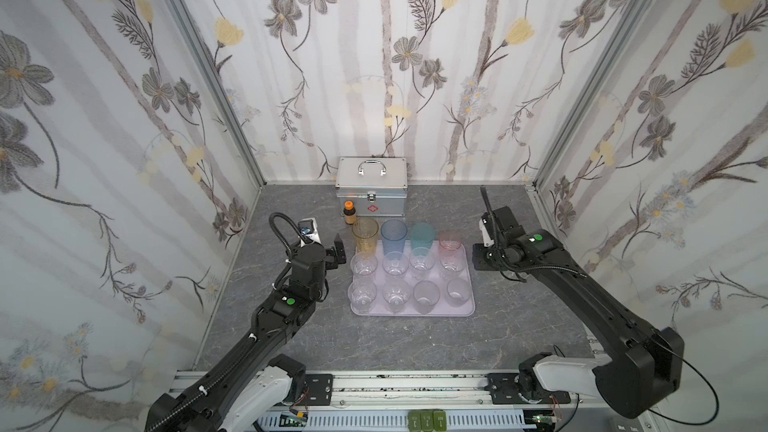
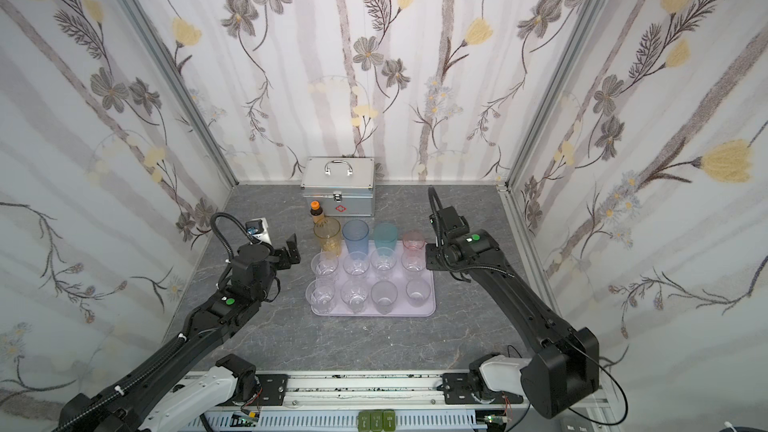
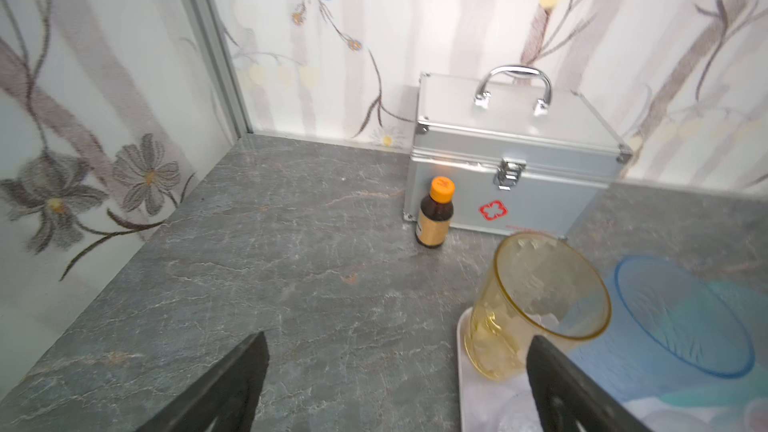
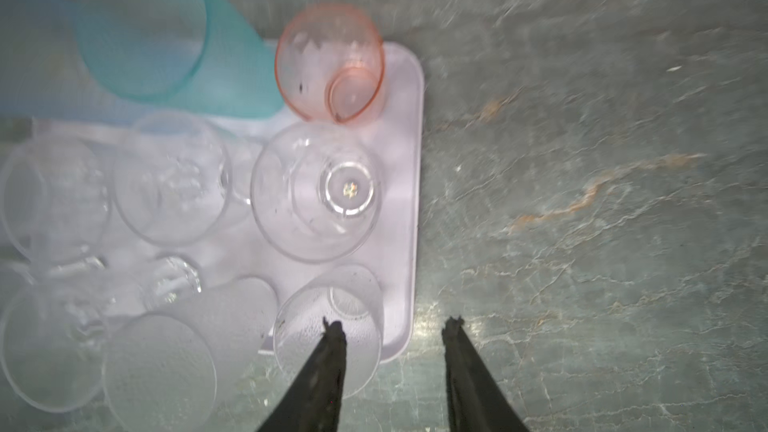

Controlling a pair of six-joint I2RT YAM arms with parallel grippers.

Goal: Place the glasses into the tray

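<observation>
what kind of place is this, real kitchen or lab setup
Most likely a staged robot test cell, not a kitchen: flowered wallpaper panels enclose a marble-look tabletop, a left arm and a right arm are mounted on an aluminium rail, and the tray of tumblers and first-aid case look like props.

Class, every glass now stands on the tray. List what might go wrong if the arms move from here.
1. The right tool hangs open at the tray edge, one finger over the corner frosted glass; a sideways move might tip it.
2. The glasses stand packed close, so one knock could topple neighbours.
3. The left tool is open beside the amber glass; a swing may clip it.
</observation>
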